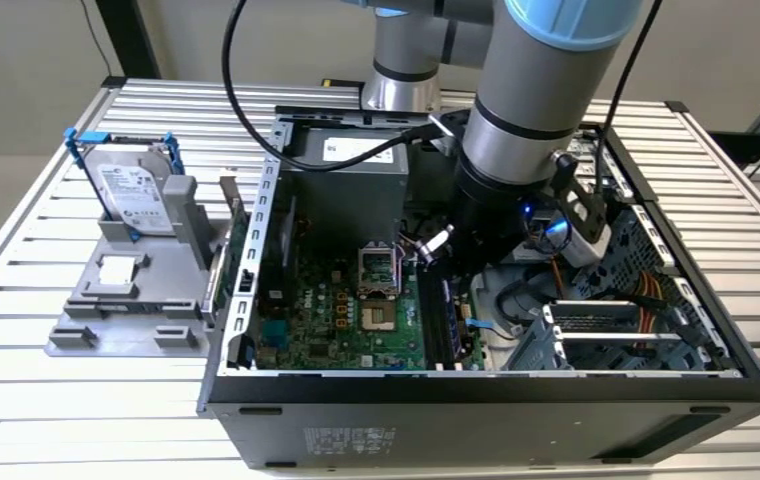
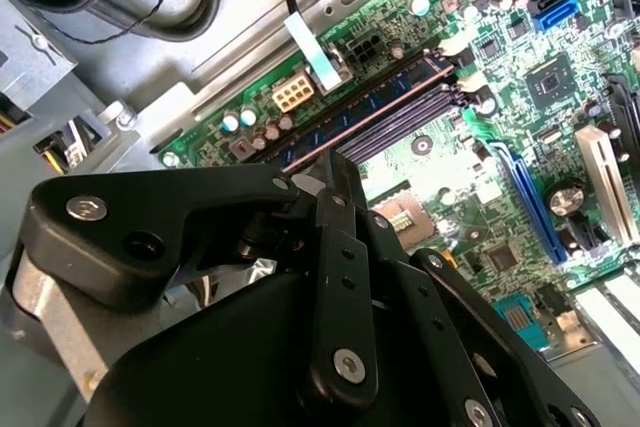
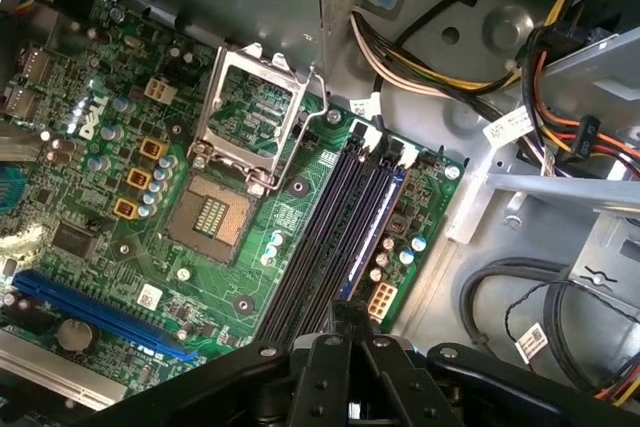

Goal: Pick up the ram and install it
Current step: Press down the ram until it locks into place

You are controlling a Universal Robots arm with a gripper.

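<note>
My gripper [image 1: 440, 262] is down inside the open computer case [image 1: 487, 385], right over the memory slots [image 3: 375, 207] of the green motherboard [image 1: 333, 320]. In the second wrist view the gripper [image 2: 333, 175] has its black fingers [image 2: 345, 247] pressed together on the ram [image 2: 370, 105]. The ram shows edge-on as a thin long strip running along the slots. I cannot tell whether it sits in a slot or just above it. In the first wrist view the gripper [image 3: 340, 325] is at the near end of the black and blue slots.
The bare processor socket [image 3: 225, 207] lies beside the slots. Cable bundles [image 3: 560, 67] and a metal drive cage [image 1: 620, 340] crowd the case at the exterior view's right. A grey holder [image 1: 133, 300] with a blue-framed hard drive [image 1: 133, 195] stands on the table at the exterior view's left.
</note>
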